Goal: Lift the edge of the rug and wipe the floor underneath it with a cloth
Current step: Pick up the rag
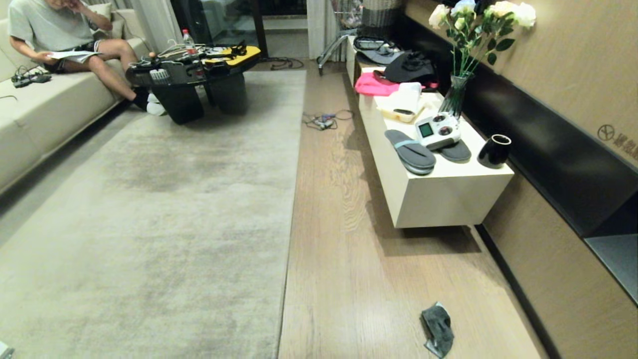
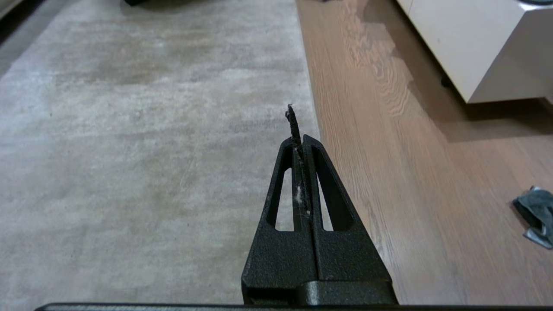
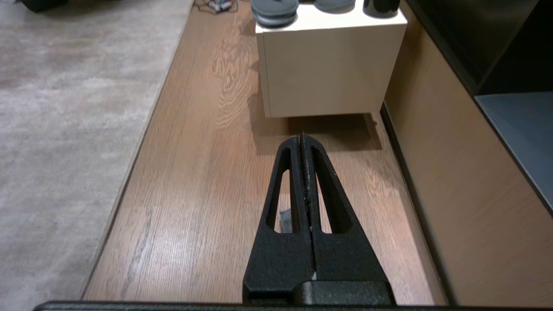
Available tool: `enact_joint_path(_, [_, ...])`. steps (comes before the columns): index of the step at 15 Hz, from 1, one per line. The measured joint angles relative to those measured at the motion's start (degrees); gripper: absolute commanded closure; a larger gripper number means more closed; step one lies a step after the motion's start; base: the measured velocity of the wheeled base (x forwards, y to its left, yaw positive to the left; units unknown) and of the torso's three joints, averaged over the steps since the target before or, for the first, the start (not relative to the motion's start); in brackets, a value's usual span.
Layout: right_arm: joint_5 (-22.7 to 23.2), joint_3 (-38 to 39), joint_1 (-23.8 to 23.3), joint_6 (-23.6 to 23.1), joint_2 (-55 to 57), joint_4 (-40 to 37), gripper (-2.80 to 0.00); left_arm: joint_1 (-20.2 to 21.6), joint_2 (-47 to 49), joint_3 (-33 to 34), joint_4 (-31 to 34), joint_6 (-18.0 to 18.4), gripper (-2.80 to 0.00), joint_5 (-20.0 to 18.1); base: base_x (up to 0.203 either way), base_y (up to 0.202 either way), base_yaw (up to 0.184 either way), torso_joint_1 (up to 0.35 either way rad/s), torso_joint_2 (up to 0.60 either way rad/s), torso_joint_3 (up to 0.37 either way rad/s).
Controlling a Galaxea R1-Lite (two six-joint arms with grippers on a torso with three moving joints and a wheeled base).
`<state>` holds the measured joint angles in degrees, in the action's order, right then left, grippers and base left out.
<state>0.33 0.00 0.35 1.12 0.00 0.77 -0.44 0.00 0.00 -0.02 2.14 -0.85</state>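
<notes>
A large pale grey-beige rug (image 1: 164, 209) lies flat, its straight rug edge (image 1: 291, 209) running along the light brown wood floor (image 1: 349, 259). The small dark grey-green cloth (image 1: 437, 329) lies crumpled on the floor near the bottom of the head view, apart from the rug. Neither arm shows in the head view. My left gripper (image 2: 298, 139) is shut and empty, held above the rug near the rug edge (image 2: 311, 103), with the cloth (image 2: 535, 211) off to one side. My right gripper (image 3: 302, 137) is shut and empty over the floor (image 3: 207, 172); a bit of cloth (image 3: 285, 220) shows behind its fingers.
A white low cabinet (image 1: 443, 194) stands right of the floor strip, carrying grey slippers (image 1: 411, 152), a controller, a black cup and a flower vase. Cables (image 1: 324, 119) lie on the floor further off. A person sits on a sofa (image 1: 45, 109) beside a dark coffee table (image 1: 199, 75).
</notes>
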Motion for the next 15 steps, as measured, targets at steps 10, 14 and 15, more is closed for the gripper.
enact_joint_path(10, [0.00,0.00,-0.01,0.01,0.00,-0.02,0.00,0.00,0.00,0.00,0.00,-0.02,0.00,0.00,0.000,0.000,0.000,0.003,0.00,-0.199])
enact_joint_path(14, [0.01,0.00,-0.02,0.00,0.00,0.00,0.00,0.00,0.00,0.00,-0.02,0.00,0.00,0.00,0.000,0.000,0.000,0.005,0.00,-0.198])
enact_joint_path(15, [0.00,0.00,-0.02,0.02,0.02,0.00,0.00,0.00,0.00,0.00,-0.02,0.00,0.00,-0.02,0.000,0.000,0.000,0.002,0.00,-0.198])
